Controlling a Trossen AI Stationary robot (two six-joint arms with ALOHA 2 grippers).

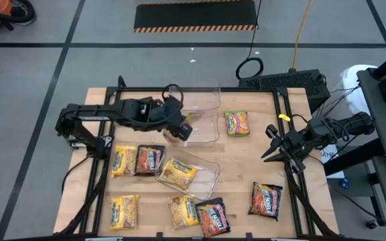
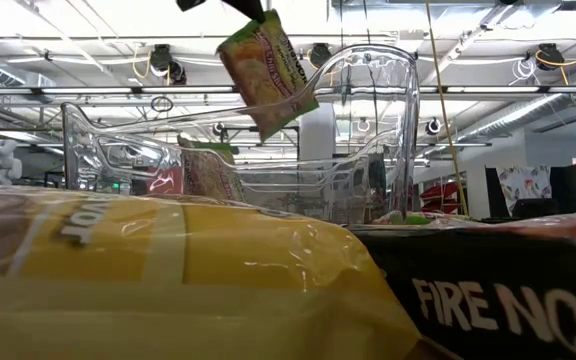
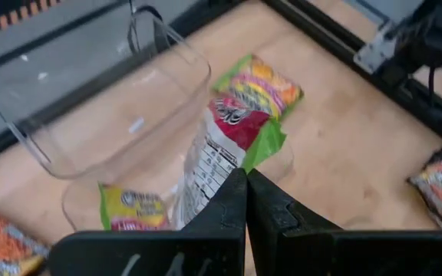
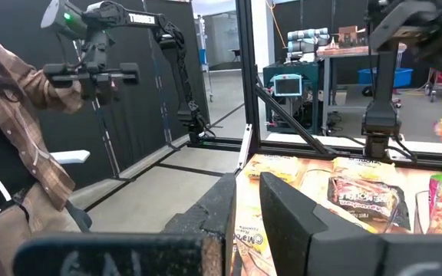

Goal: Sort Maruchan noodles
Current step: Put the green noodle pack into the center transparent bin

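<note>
Even, bright overhead light fills the room; in the low view white ceiling strip lamps [image 2: 28, 20] glare. Reflections streak the clear plastic bin [image 2: 368, 130] and glossy yellow noodle packet [image 2: 168, 270], which looms blurred close up. Shadows on the pale wooden bench [image 1: 246, 167] are soft.

Held packet: glossy green-yellow flat ramen packet [image 3: 232, 134], hanging tilted in the left tool [image 3: 245, 192] over a clear plastic bin [image 1: 203, 114].
Loose packets: yellow ramen packets [image 1: 124, 161] and dark brown ramen packets [image 1: 267, 199] lying flat across the wooden worktop [image 1: 246, 167].
</note>
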